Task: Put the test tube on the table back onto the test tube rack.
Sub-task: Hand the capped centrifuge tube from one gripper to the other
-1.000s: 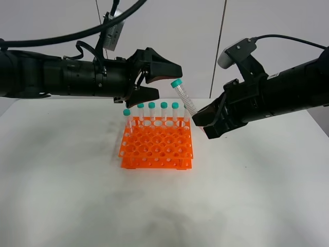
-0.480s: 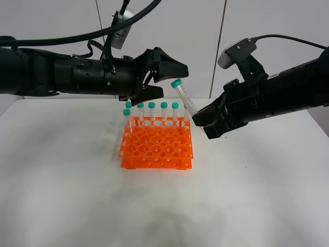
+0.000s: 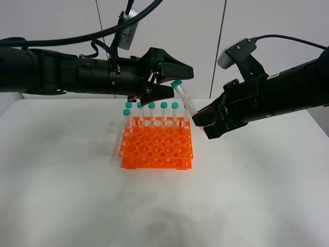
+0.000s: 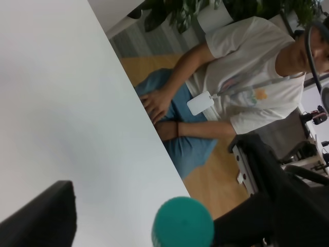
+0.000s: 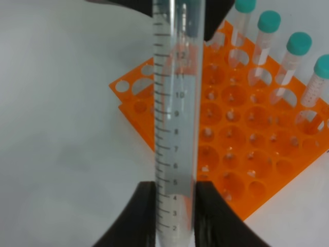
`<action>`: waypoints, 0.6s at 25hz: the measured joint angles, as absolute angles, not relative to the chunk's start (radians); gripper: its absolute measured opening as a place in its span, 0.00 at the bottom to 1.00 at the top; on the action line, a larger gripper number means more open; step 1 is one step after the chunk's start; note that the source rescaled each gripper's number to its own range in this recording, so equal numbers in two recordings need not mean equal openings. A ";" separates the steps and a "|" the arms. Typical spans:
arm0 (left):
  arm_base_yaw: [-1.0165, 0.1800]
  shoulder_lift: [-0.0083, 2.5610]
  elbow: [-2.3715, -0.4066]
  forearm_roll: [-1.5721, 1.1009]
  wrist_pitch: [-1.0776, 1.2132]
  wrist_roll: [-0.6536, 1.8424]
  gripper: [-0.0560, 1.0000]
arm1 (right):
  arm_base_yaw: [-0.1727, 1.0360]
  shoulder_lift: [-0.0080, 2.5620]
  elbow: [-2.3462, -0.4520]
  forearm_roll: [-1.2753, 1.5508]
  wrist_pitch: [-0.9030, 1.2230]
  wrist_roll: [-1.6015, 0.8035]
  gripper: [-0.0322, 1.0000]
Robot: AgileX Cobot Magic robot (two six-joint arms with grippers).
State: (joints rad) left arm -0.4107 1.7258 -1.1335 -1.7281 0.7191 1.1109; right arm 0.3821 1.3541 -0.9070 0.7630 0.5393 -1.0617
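Exterior high view: the test tube is off the table, held in the air and tilted, its teal cap uppermost and leaning toward the left arm, its clear body slanting down to the right jaws. Those right jaws are closed on the tube's lower part, and its lower end shows a little below them. In the right wrist view the two dark fingers pinch the graduated tube from either side near its low markings, and the tube rises straight up between them. The cap sits in the gap of the left jaws, which stand spread apart, one finger above and beyond the cap and the other below it. Whether either finger touches the cap cannot be told. The left wrist view shows only the round cap close up, with one black finger well apart from it. The held tube hangs above the far right corner of the test tube rack, which rests on the table. Other teal-capped tubes stand upright along the rack's far row, with one more at the left side just in front of that row. The rack's nearer holes are open.
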 joint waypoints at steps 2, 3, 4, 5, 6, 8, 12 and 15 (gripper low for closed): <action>-0.395 1.726 -1.134 -1.728 0.740 1.104 0.78 | 0.382 1.354 -0.907 0.763 0.539 -1.061 0.03; -0.387 1.726 -1.134 -1.728 0.747 1.097 0.77 | 0.382 1.354 -0.907 0.763 0.539 -1.060 0.03; -0.380 1.726 -1.134 -1.728 0.752 1.095 0.75 | 0.382 1.354 -0.907 0.763 0.539 -1.059 0.03; -0.372 1.726 -1.134 -1.728 0.759 1.090 0.71 | 0.382 1.354 -0.907 0.763 0.539 -1.059 0.03; -0.370 1.726 -1.134 -1.728 0.764 1.088 0.67 | 0.382 1.354 -0.907 0.763 0.539 -1.058 0.03; -0.370 1.726 -1.134 -1.728 0.778 1.084 0.64 | 0.382 1.354 -0.907 0.763 0.539 -1.053 0.03; -0.371 1.726 -1.134 -1.728 0.791 1.084 0.61 | 0.382 1.354 -0.907 0.763 0.539 -1.047 0.03; -0.371 1.726 -1.134 -1.728 0.793 1.081 0.61 | 0.382 1.354 -0.907 0.763 0.539 -1.047 0.03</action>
